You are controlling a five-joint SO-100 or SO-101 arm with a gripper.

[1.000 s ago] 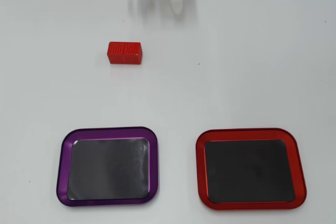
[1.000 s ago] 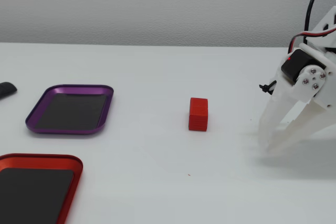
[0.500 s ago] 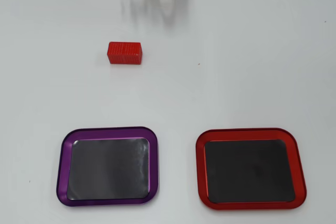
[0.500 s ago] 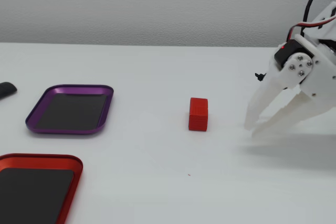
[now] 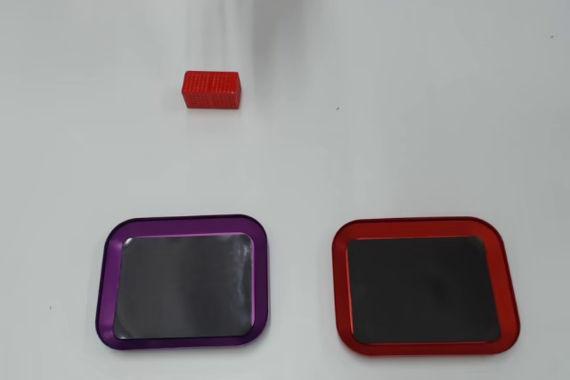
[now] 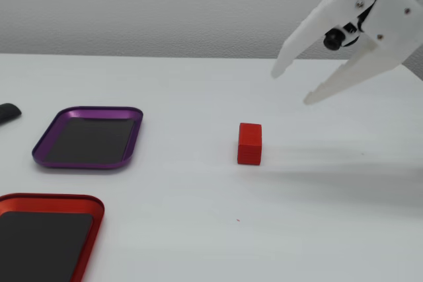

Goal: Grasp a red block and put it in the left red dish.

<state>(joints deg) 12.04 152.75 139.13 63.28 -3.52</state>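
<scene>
The red block lies on the white table in the upper left of the overhead view; in the fixed view it sits near the middle. The red dish is at the lower right of the overhead view and at the lower left of the fixed view, its dark inside bare. My white gripper hangs open in the air at the upper right of the fixed view, above and to the right of the block, not touching it. In the overhead view the gripper is only a faint blur at the top edge.
A purple-rimmed tray of the same shape lies beside the red dish; in the fixed view it is at the left, behind the red one. A dark object pokes in at the far left edge.
</scene>
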